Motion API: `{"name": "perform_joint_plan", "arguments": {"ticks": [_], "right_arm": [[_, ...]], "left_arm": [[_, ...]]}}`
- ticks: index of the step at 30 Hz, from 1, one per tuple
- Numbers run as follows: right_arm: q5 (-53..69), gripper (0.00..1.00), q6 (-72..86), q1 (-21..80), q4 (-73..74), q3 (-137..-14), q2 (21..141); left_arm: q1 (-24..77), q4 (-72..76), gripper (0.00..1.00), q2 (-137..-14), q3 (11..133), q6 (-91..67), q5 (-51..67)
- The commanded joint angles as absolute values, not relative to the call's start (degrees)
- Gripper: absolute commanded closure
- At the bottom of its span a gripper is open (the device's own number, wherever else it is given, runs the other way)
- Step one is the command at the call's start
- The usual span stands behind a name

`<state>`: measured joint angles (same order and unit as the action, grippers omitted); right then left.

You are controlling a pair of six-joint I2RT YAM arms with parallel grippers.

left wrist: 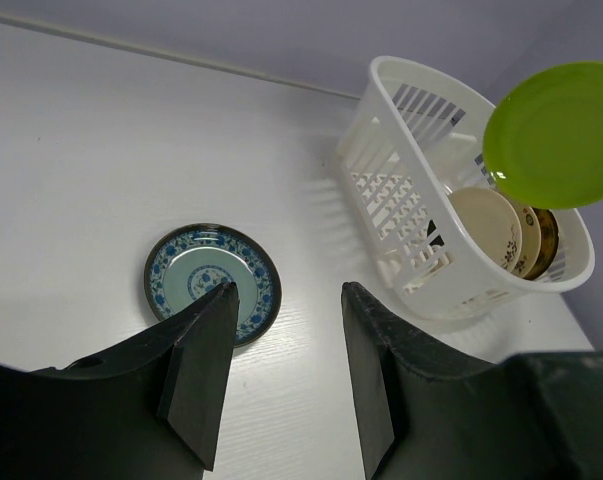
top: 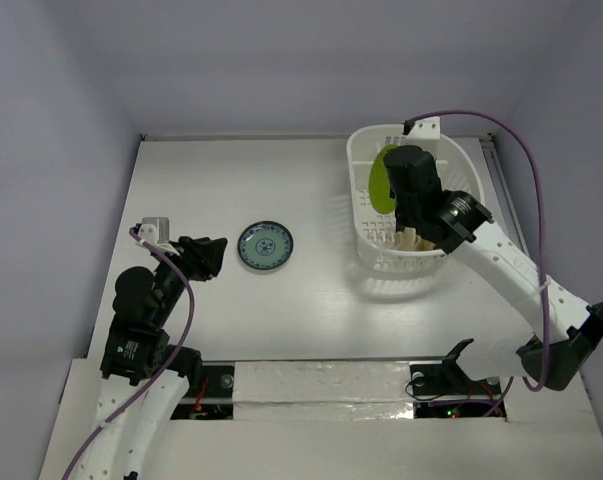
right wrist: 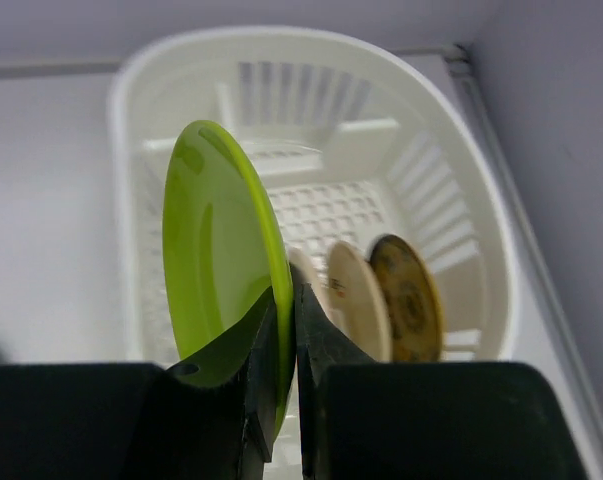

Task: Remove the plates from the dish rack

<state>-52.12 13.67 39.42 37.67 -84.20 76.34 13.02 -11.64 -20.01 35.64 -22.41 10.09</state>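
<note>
- Step in hand: the right gripper (right wrist: 286, 305) is pinched tight on the rim of the lime green plate (right wrist: 216, 250), holding it on edge above the dish rack (left wrist: 401, 70)
- Next, I judge, the plate must clear the rack wall and be laid flat on the table (top: 211, 180)
- Four plates (left wrist: 511, 235) stand on edge in the rack below; the blue-patterned plate (top: 266, 246) lies on the table
- The left gripper (left wrist: 286, 295) hovers half open and empty just beside that plate, possibly crowding the set-down spot

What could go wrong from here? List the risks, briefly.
1. The right gripper pinches the lime green plate only at its rim, so it may pivot or slip out.
2. It hangs over the dish rack; a drop would likely hit the cream plate and amber plate standing inside.
</note>
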Motion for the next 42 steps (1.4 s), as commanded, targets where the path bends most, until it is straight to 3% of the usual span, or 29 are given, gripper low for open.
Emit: {"name": "perform_joint_plan", "arguments": {"ticks": [1,9,17,38,41,42], "right_arm": [[-40.49,1.0,14.94,43.31,26.74,-83.43,73.57],[-23.74,1.0,21.61,49.48,12.84,-84.54,86.36],[-15.48,1.0,31.63,50.98,2.92,-85.26,98.96],[-20.92,1.0,45.88,50.45,-5.09,-77.35,110.39],[-21.27,0.95,46.49,49.93,-5.19,-76.12,110.74],[-21.36,0.89,46.58,49.92,-5.19,-75.85,110.83]], "left_arm": [[12.83,-9.4,0.58,-19.69,37.18,-22.5,10.72],[12.83,-9.76,0.64,-19.78,37.27,-22.59,9.93],[12.83,-10.02,0.8,-19.6,37.27,-22.59,9.49],[12.83,-9.93,0.68,-19.51,37.26,-22.76,9.67],[12.83,-9.84,0.68,-19.51,37.18,-22.76,9.58],[12.83,-9.84,0.68,-19.51,37.18,-22.76,9.58]]}}
